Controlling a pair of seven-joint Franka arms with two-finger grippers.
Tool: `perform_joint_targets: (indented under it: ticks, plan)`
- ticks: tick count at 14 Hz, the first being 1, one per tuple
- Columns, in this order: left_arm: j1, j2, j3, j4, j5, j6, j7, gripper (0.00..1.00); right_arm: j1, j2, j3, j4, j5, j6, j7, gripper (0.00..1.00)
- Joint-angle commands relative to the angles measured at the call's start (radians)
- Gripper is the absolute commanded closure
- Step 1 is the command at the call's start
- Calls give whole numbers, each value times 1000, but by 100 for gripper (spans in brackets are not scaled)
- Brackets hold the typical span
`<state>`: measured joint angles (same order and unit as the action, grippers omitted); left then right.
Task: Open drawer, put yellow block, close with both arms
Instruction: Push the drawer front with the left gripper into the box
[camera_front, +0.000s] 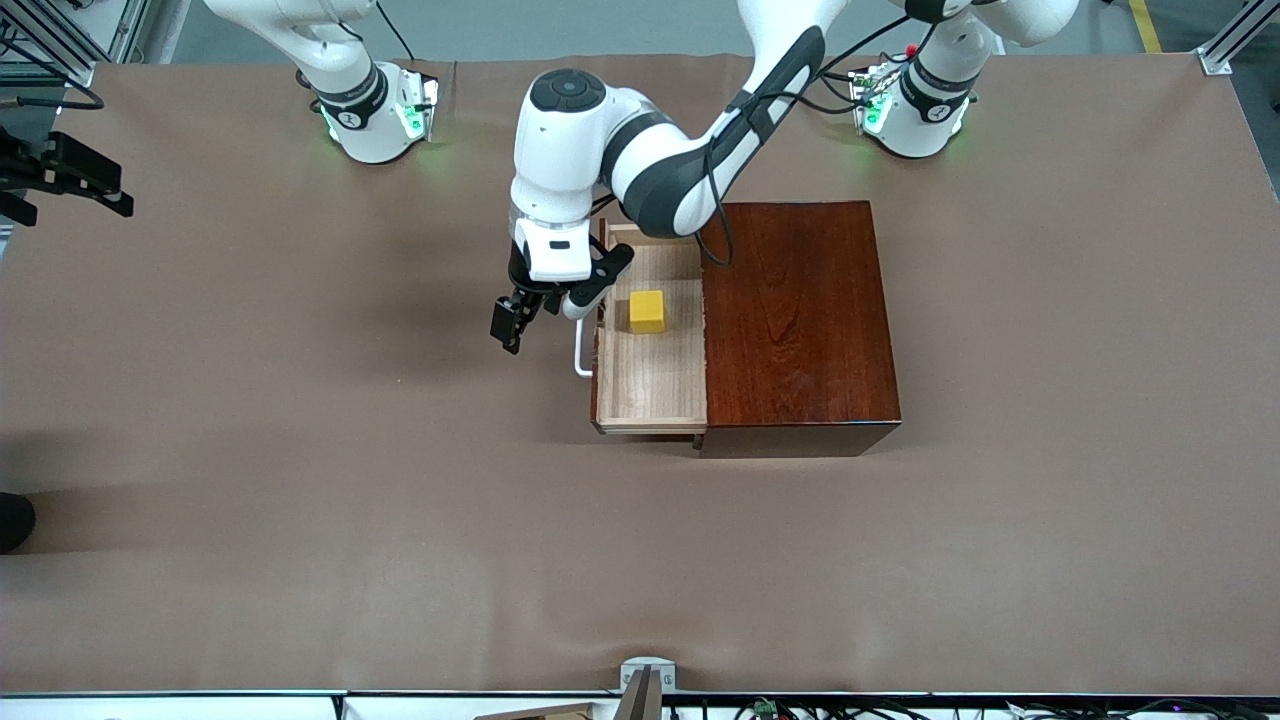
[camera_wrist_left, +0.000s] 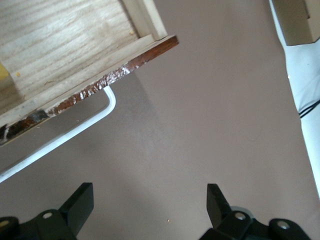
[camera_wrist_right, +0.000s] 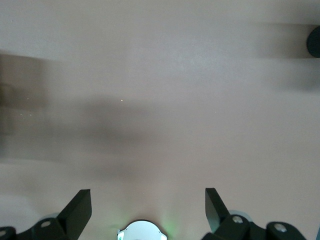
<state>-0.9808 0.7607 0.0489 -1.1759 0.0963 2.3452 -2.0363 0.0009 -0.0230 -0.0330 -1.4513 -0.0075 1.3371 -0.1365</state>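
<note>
- The drawer (camera_front: 652, 340) is pulled out of the mahogany box (camera_front: 797, 320), toward the right arm's end of the table; its pale-wood tray lies open to the camera
- The yellow block (camera_front: 647, 311) sits inside the drawer on the tray floor, close to the drawer front and apart from the box
- The white handle (camera_front: 580, 350) sticks out from the dark drawer front over the brown table (camera_front: 300, 480)
- The left gripper (camera_front: 527, 318) hangs over the table just in front of the drawer, beside the handle; its fingers (camera_wrist_left: 80, 207) are spread wide with nothing between them
- The right gripper (camera_wrist_right: 148, 210) hangs over bare table, fingers spread wide and empty; that arm waits near its base (camera_front: 375, 115)
</note>
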Motion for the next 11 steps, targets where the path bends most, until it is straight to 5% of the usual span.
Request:
perform_joint_targets:
  ticks: [1,11]
  plan:
    - [-44,66,44,35,22,48,-93,0,2,5,2,16,-17,-1,-15,0]
    - [-53,143,58,27,13,-30,-156,0,-4,5,2,16,-17,1,-17,0]
